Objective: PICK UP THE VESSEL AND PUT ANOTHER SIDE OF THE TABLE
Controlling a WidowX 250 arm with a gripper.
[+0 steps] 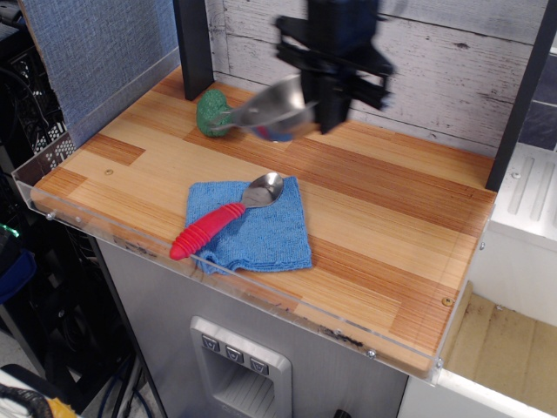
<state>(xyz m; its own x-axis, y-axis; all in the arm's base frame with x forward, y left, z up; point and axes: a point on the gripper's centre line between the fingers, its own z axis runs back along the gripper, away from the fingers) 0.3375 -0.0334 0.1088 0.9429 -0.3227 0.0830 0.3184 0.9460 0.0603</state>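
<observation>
- One red ribbed-handled spoon (228, 212) lies on one rumpled blue cloth (252, 226) near the clear acrylic front rim of the striped-wood desk (392, 226).
- Bare desk spreads toward 3 o'clock.
- One knobbly green broccoli toy (211, 112) sits at 11 o'clock.
- The dark claw (324, 87) grips the shiny steel vessel (270, 109), tilted, airborne at 12 o'clock.
</observation>
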